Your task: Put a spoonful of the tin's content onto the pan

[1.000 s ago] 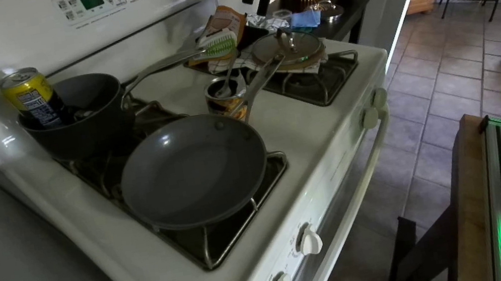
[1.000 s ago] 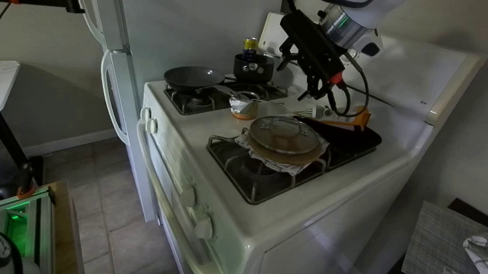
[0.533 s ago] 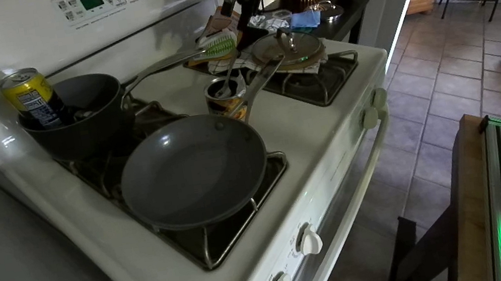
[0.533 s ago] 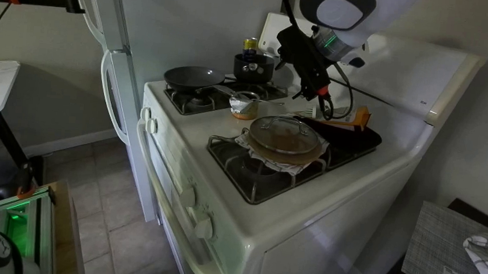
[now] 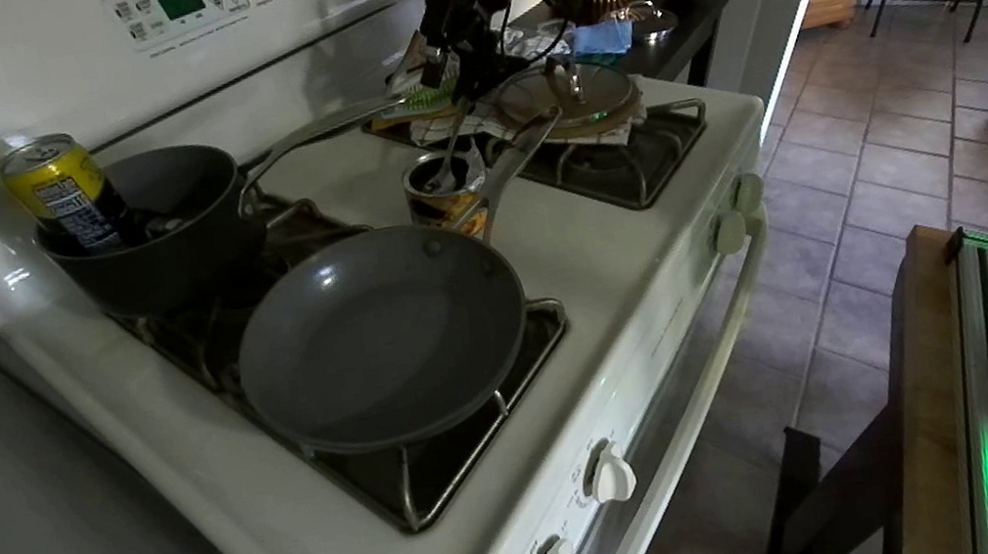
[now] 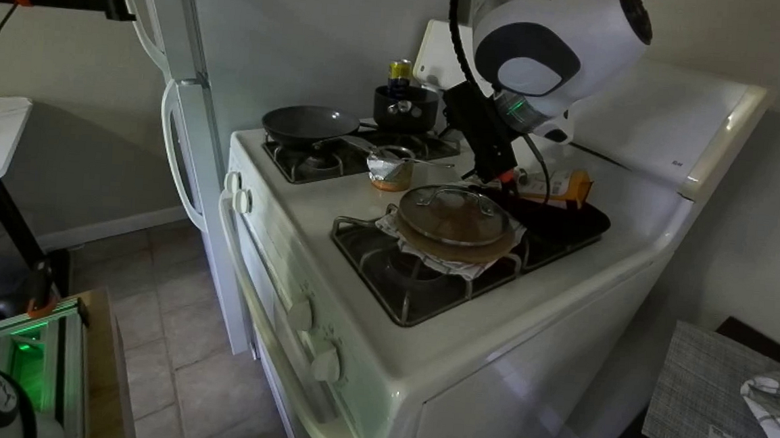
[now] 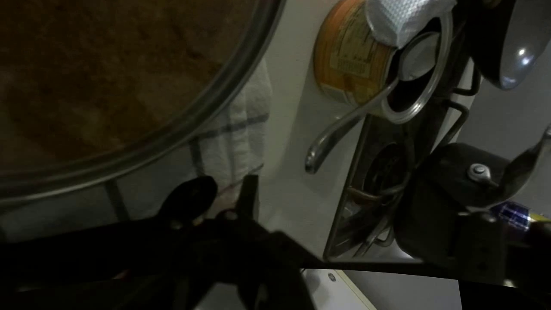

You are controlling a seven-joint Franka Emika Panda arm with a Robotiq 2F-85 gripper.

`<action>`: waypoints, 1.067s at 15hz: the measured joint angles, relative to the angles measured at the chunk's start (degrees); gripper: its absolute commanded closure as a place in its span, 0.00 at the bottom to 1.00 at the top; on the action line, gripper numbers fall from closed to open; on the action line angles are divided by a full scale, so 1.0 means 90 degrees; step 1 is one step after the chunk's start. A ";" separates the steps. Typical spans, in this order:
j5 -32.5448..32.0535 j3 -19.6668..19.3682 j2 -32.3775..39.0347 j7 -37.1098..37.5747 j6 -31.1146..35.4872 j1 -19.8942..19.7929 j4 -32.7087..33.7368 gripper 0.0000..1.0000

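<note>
Wrist view: a spoon (image 7: 353, 116) in the tin (image 7: 366, 56) pointed its handle toward the gripper (image 6: 455, 155)

The orange-labelled tin stood upright on the stove top (image 5: 588, 242), between one and two o'clock from the wrist view's centre. The spoon leaned on its rim, bowl inside, its long axis slanting so the free end aimed between seven and eight o'clock, toward the gripper's fingers (image 7: 248, 196). These were spread apart, with nothing visible between them.

In an exterior view, the tin lay between eight and nine o'clock from the gripper, while the handle ran nearly level toward three, putting its tip nearer. Tip and fingers looked near each other; contact could not be told. The next move probably called for closing on that tip, minding the glass lid (image 6: 451, 219) nearby.

The pan (image 5: 379, 335) sat at seven o'clock from the tin in an exterior view. The tin's content was too dark to make out.
</note>
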 measured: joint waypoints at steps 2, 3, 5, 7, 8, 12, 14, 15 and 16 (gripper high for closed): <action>-0.0011 0.0000 0.0074 0.0007 -0.0009 -0.0007 0.0074 0.39; -0.0019 0.0000 0.0102 0.0010 -0.0011 -0.0008 0.0109 0.41; -0.0028 0.0000 0.0160 0.0016 -0.0028 -0.0007 0.0175 0.43; -0.0069 0.0000 0.0212 0.0040 -0.0093 -0.0007 0.0212 0.38; -0.0110 0.0000 0.0239 0.0053 -0.0149 -0.0007 0.0237 0.36; -0.0343 0.0001 0.0354 0.0139 -0.0433 -0.0006 0.0368 0.40; -0.0408 0.0008 0.0396 0.0148 -0.0584 -0.0007 0.0436 0.50; -0.0411 0.0015 0.0419 0.0148 -0.0639 -0.0009 0.0474 0.55; -0.0412 0.0024 0.0442 0.0148 -0.0698 -0.0012 0.0513 0.64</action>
